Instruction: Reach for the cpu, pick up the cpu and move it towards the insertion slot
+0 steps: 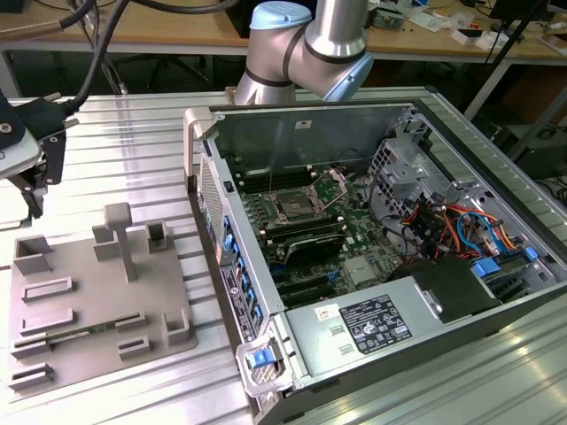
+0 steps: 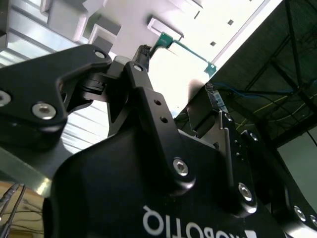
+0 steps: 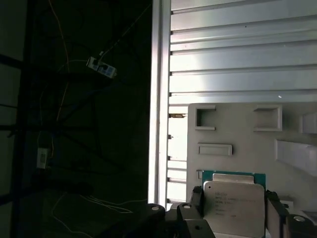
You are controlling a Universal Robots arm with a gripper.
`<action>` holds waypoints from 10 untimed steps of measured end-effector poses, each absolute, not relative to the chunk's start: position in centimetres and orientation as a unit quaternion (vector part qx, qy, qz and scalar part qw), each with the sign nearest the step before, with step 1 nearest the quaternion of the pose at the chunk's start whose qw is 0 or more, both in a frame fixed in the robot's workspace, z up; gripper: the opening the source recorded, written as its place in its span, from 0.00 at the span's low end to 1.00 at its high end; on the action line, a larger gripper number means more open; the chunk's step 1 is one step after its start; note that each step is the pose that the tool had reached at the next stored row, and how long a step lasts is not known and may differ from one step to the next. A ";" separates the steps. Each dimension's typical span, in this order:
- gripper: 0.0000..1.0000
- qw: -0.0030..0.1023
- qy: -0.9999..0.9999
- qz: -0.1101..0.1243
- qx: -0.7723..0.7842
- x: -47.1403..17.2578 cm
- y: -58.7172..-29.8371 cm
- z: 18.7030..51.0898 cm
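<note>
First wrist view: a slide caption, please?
Grasp: black jaws hold a small silvery square cpu chip, gray plastic fixture plate beyond.

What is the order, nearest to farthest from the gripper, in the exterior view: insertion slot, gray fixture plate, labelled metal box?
1. Gray fixture plate, below the gripper, exterior view's left.
2. Insertion slot, mid-view.
3. Labelled metal box, exterior view's lower right.

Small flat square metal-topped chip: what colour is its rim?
The square chip has a green rim; first wrist view.
</note>
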State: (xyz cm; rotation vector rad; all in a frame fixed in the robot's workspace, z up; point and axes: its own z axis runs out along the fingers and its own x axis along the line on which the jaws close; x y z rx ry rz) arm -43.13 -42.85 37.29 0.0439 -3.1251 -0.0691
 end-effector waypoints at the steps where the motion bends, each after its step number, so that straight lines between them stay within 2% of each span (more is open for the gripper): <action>1: 0.55 0.008 -1.000 -0.022 0.014 -42.9 -42.8 37.3; 10: 0.55 0.009 -1.000 -0.019 0.014 -41.0 -42.4 37.2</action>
